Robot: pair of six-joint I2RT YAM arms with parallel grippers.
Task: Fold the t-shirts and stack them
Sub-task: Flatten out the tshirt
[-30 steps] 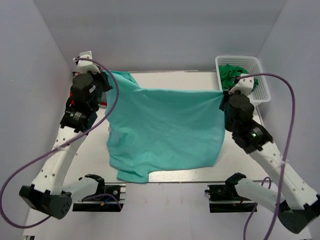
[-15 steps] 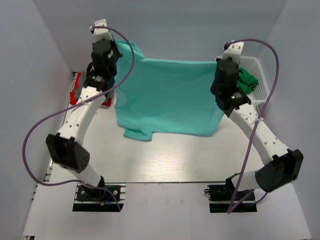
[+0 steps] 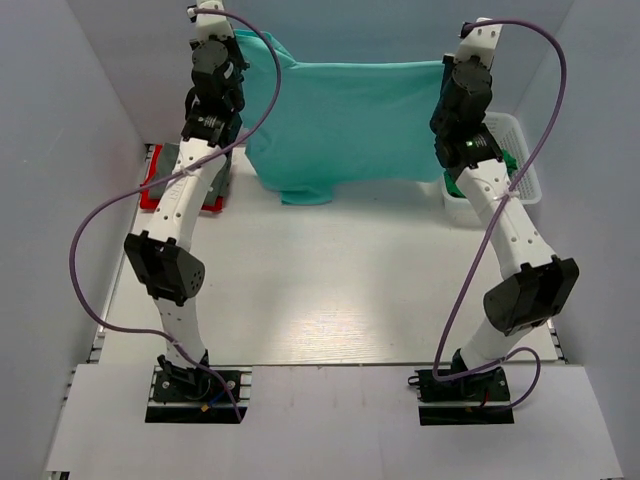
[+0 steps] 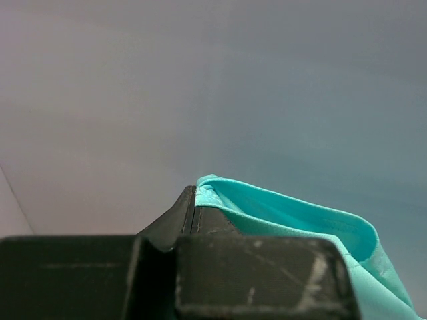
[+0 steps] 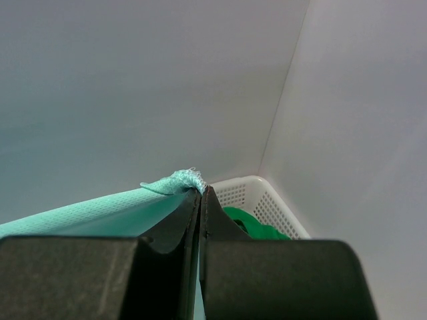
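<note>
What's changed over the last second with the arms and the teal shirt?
Both arms swung up and reached toward the back, carrying the teal shirt from over the near half of the table to its far edge, where it hangs spread between them. Unchanged: the left fingers and right fingers remain shut on its top corners, and the basket holding the green shirt sits where it was.

Teal t-shirt (image 3: 345,115): plain and unpatterned, with a fine pinhole weave along its edge. Bright green shirt (image 5: 250,223) in a white lattice basket (image 5: 267,197). Red cloth (image 3: 150,188). Left arm (image 3: 185,200) and right arm (image 3: 510,230): white with black joints. Cable (image 3: 72,265): purple. Table (image 3: 330,280): off-white with faint grain.
</note>
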